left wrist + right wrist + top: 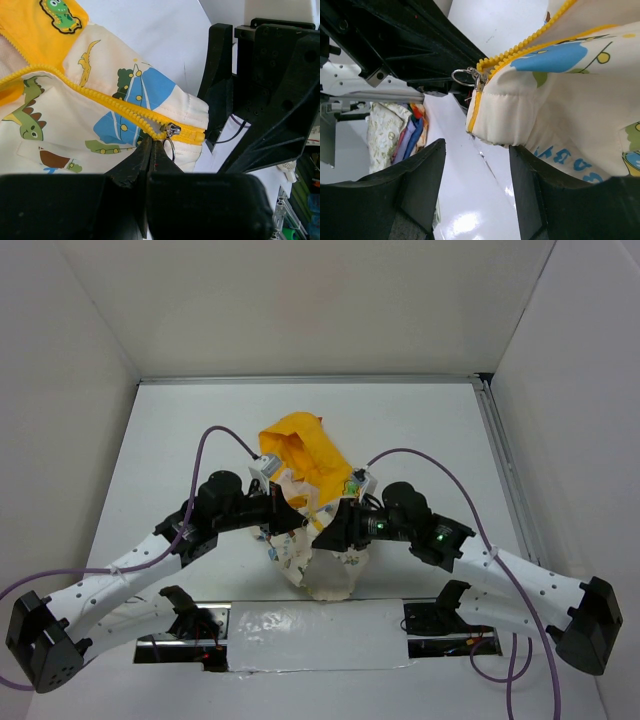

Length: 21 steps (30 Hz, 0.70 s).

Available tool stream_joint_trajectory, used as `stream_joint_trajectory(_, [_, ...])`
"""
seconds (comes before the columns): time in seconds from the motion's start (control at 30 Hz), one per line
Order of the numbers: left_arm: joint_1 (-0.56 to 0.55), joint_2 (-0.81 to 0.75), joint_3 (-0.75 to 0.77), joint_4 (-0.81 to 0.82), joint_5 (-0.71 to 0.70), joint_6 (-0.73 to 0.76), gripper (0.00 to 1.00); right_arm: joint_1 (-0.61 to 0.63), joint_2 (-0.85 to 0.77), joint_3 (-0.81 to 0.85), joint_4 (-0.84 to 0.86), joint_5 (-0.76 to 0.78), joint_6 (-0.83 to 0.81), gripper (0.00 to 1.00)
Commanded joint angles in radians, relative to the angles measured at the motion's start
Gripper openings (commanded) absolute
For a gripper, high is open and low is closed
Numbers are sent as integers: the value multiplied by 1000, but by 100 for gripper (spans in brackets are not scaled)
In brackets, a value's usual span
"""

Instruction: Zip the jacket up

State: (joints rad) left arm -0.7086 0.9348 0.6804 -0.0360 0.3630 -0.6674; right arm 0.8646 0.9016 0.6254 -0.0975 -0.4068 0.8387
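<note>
The jacket (335, 575) lies mid-desk (170, 440), with the yellow hood (300, 452) toward the far edge and the hem toward the near edge. The zipper slider (172, 129) sits low, at the hem. Left end effector (151, 148): fingers pressed together against the zipper beside the slider; what they pinch cannot be told. Right end effector (477, 146): fingers spread apart, the hem corner just above the gap.

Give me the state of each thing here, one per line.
Jacket: bunched up, front undone.
Zip: open above the slider.
Slider: at the bottom end, by the hem.
Left end effector: shut, tips just under the slider.
Right end effector: open, beneath the hem.
</note>
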Motion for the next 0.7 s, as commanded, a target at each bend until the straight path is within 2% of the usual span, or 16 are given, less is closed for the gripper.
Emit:
stream_joint_trajectory(0.0, [-2,-7,-15,64,16,-18,0,11,2,48,76,62,42,61])
stream_joint_trajectory(0.3, [1,-10,-22,74,24,-17,0,31,-3,68,93,229,117,57])
stream_joint_trajectory(0.4, [0,-10,-21,70,22,-15,0,42,25,83,105,267,125,48])
stream_joint_trajectory(0.5, [0,-16,-21,71,27,-11,0,51,51,105,68,306,125,33])
stream_joint_trajectory(0.67, [0,-11,-24,77,37,-6,0,51,65,106,84,296,117,24])
